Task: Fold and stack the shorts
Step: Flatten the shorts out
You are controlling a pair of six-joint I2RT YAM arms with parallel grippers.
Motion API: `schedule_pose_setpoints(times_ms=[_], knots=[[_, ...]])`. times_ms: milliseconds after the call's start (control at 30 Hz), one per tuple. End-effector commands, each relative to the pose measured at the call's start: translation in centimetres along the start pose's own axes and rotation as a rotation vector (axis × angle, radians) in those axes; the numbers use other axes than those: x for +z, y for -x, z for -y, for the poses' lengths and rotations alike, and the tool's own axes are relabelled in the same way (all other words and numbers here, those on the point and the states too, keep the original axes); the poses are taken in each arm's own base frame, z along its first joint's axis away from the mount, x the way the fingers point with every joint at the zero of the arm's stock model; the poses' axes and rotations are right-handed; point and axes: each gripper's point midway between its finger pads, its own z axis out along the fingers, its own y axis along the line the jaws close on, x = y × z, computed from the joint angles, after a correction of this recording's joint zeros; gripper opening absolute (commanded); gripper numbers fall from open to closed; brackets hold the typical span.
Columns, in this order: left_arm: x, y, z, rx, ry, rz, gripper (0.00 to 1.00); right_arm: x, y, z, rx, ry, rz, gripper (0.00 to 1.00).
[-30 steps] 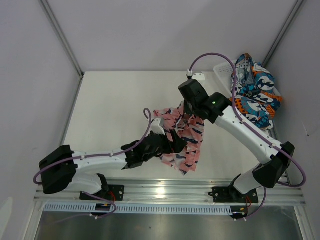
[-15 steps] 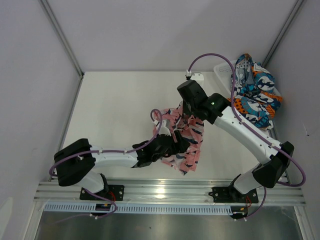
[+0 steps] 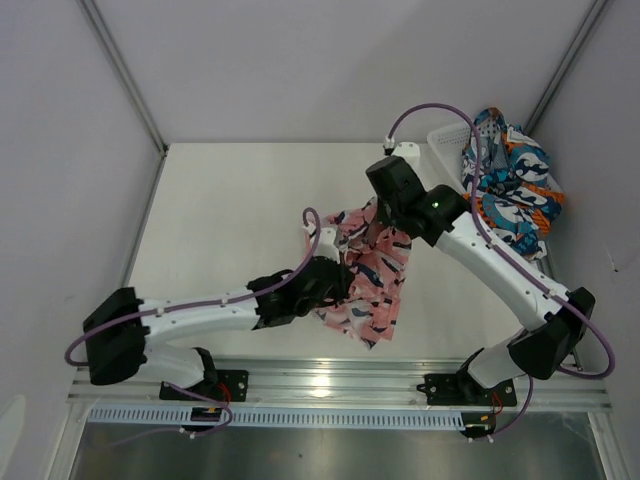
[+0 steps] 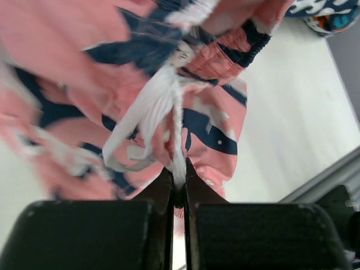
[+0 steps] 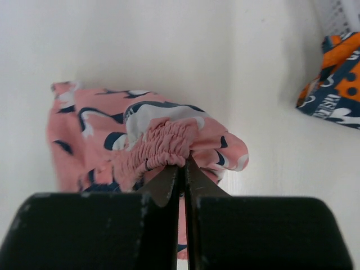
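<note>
The pink shorts (image 3: 372, 292) with navy-and-white shapes hang bunched between both grippers over the table's middle front. My left gripper (image 3: 341, 277) is shut on their white drawstring (image 4: 160, 107), pinched at the fingertips with pink cloth (image 4: 67, 50) spread above. My right gripper (image 3: 386, 230) is shut on the gathered elastic waistband (image 5: 166, 147), with the rest of the pink shorts (image 5: 95, 124) drooping to the table. The blue, teal, orange and white shorts (image 3: 512, 188) lie heaped in the basket at the back right, and also show in the right wrist view (image 5: 336, 84).
A white mesh basket (image 3: 446, 141) stands at the back right corner, its rim seen in the right wrist view (image 5: 337, 14). Purple cables loop off both arms. A metal rail (image 3: 340, 380) runs along the near edge. Walls close in on three sides.
My left gripper has gone from open to shut, closing on the pink shorts' drawstring. The right gripper has shifted slightly right and back, still holding the waistband.
</note>
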Motion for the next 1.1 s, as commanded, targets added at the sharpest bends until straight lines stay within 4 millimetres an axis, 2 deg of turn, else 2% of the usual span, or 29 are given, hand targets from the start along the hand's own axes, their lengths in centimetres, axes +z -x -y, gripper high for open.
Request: schedule_pose_setpoints(times_ms=[0, 33, 67, 133, 167, 200, 233, 267, 300, 333, 367, 433, 467, 533, 567, 667, 767, 833, 967, 1000, 1033, 1067], knots=[[-5.9, 8.8, -1.4, 0.183, 0.13, 0.142, 0.0, -1.4, 4.8, 3.3, 0.038, -0.061, 0.132, 0.0], [-7.0, 9.8, -2.2, 0.204, 0.168, 0.153, 0.0, -1.7, 5.5, 3.3, 0.045, -0.055, 0.145, 0.0], [-8.8, 12.1, -2.3, 0.218, 0.204, 0.179, 0.0, -2.4, 6.9, 3.5, 0.065, -0.046, 0.175, 0.0], [-11.3, 14.4, -2.5, 0.239, 0.207, 0.216, 0.0, -3.6, 8.5, 3.4, 0.078, -0.025, 0.209, 0.0], [-13.0, 16.3, -1.9, 0.252, 0.193, 0.239, 0.0, -5.0, 9.9, 3.4, 0.094, 0.001, 0.241, 0.0], [-13.9, 16.9, -1.6, 0.26, 0.173, 0.243, 0.0, -5.9, 10.4, 3.3, 0.097, 0.019, 0.255, 0.0], [-15.1, 17.6, -1.4, 0.261, 0.149, 0.255, 0.0, -7.6, 11.1, 3.2, 0.103, 0.045, 0.283, 0.0], [-16.7, 19.1, -0.8, 0.273, 0.12, 0.275, 0.0, -9.2, 11.8, 3.3, 0.111, 0.065, 0.309, 0.0], [-17.6, 19.2, 0.0, 0.285, 0.063, 0.263, 0.0, -10.4, 12.1, 3.3, 0.107, 0.087, 0.328, 0.0], [-19.3, 20.2, 0.5, 0.276, 0.015, 0.29, 0.0, -13.0, 12.3, 3.2, 0.111, 0.141, 0.368, 0.0], [-20.4, 20.7, 0.9, 0.283, -0.024, 0.3, 0.0, -14.5, 12.4, 2.9, 0.108, 0.188, 0.386, 0.0], [-22.5, 20.8, 2.5, 0.29, -0.154, 0.295, 0.0, -17.6, 12.3, 2.1, 0.104, 0.295, 0.42, 0.0], [-24.2, 21.1, 2.9, 0.29, -0.217, 0.317, 0.0, -20.1, 12.3, 2.2, 0.116, 0.38, 0.449, 0.0], [-27.1, 21.5, 5.0, 0.293, -0.38, 0.337, 0.0, -23.4, 12.6, 1.8, 0.13, 0.505, 0.491, 0.0], [-28.9, 21.9, 5.3, 0.294, -0.436, 0.366, 0.0, -26.1, 12.4, 1.7, 0.131, 0.62, 0.515, 0.0], [-33.4, 22.9, 7.0, 0.307, -0.611, 0.426, 0.0, -30.8, 12.6, 1.5, 0.129, 0.811, 0.581, 0.0], [-37.7, 24.0, 7.7, 0.31, -0.727, 0.48, 0.0, -34.9, 12.8, 2.7, 0.143, 0.922, 0.653, 0.0], [-39.4, 24.5, 7.8, 0.307, -0.763, 0.501, 0.0, -36.6, 13.0, 3.5, 0.152, 0.955, 0.681, 0.0], [-40.5, 24.3, 8.1, 0.3, -0.8, 0.47, 0.0, -37.9, 12.4, 3.5, 0.145, 1.012, 0.661, 0.0], [-40.3, 24.3, 7.8, 0.289, -0.778, 0.457, 0.0, -37.7, 12.3, 3.4, 0.165, 1.009, 0.641, 0.0], [-39.6, 24.5, 7.8, 0.279, -0.744, 0.44, 0.0, -36.5, 12.0, 3.0, 0.163, 0.98, 0.599, 0.0], [-39.0, 24.7, 7.5, 0.262, -0.705, 0.425, 0.0, -35.2, 12.5, 3.5, 0.195, 0.904, 0.593, 0.0]])
